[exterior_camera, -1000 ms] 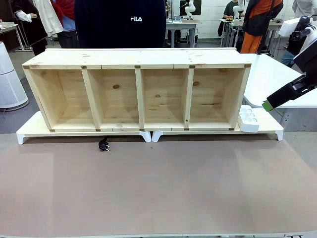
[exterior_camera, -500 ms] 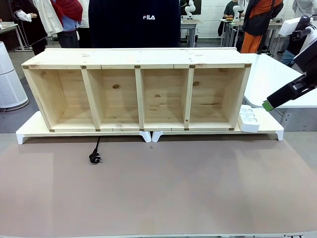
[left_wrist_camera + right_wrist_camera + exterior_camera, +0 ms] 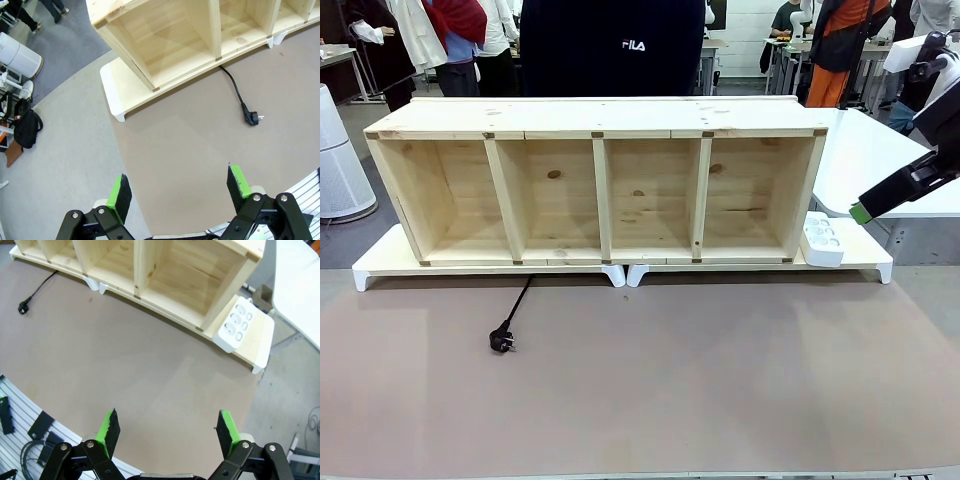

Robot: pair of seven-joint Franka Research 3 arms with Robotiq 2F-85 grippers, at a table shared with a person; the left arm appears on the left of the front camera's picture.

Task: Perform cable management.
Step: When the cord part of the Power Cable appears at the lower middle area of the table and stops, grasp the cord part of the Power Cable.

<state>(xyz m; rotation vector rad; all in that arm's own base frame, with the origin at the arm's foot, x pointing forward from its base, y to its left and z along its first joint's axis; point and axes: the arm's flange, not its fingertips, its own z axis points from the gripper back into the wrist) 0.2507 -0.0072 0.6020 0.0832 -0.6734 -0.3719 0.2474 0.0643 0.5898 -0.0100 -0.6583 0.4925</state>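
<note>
The cable [image 3: 517, 307] is a thin black cord that comes out from under the wooden shelf and ends in a small black plug [image 3: 502, 341] lying on the brown table. The left wrist view shows the cable [image 3: 232, 88] and plug [image 3: 251, 118] far ahead of my left gripper [image 3: 179, 187], which is open and empty, high above the table's corner. The white power strip [image 3: 823, 240] leans at the shelf's right end. My right gripper [image 3: 167, 427] hovers open and empty, with the power strip [image 3: 237, 323] and plug [image 3: 22, 306] well ahead of it. It hangs at the far right [image 3: 868, 208].
A long wooden shelf [image 3: 600, 110] with several open compartments stands on white risers [image 3: 625, 273] across the back of the table. A person in a dark top [image 3: 615, 50] stands behind it. A white side table [image 3: 865, 150] is at the right.
The plug has slid out from under the shelf, forward and to the left, with more cord showing. The person behind the shelf has shifted right. My right arm has not moved.
</note>
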